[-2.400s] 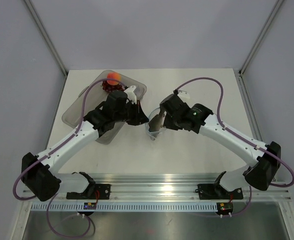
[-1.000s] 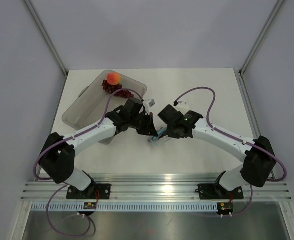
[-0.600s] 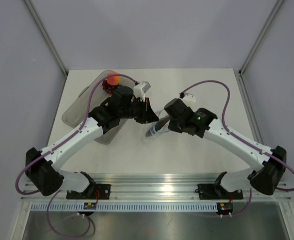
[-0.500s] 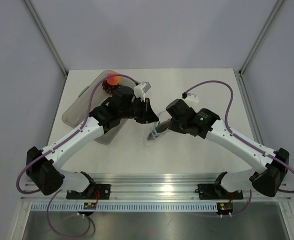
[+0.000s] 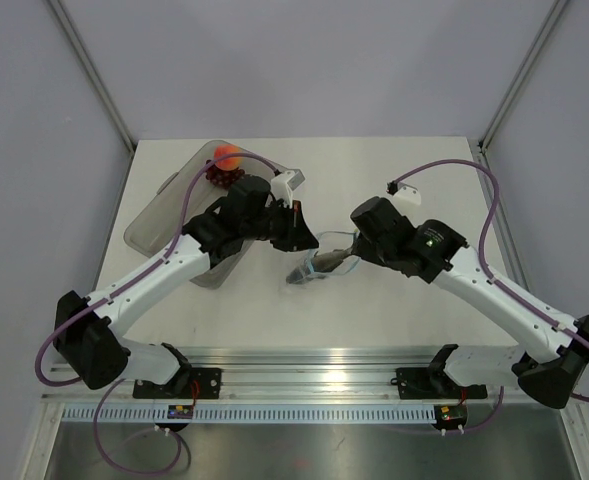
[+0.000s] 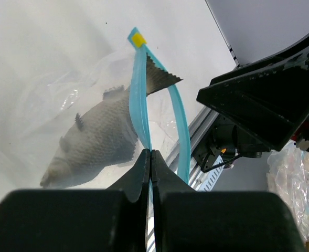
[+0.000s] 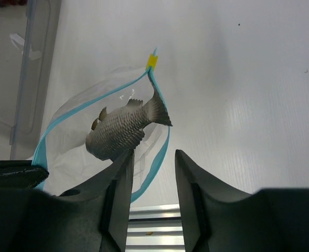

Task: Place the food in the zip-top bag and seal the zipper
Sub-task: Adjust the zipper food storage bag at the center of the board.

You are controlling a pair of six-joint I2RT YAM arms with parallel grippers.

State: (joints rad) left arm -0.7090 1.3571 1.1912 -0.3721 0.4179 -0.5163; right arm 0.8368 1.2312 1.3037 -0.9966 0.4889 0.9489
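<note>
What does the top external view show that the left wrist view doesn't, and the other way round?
Only top external: the grey tray at the table's far left, with the peach and grapes at its far end, outside the bag. Only left wrist: the left gripper pinched shut on the blue zipper, whose two strips stand apart, and the yellow end tab. Both: the clear bag with a grey fish inside.
</note>
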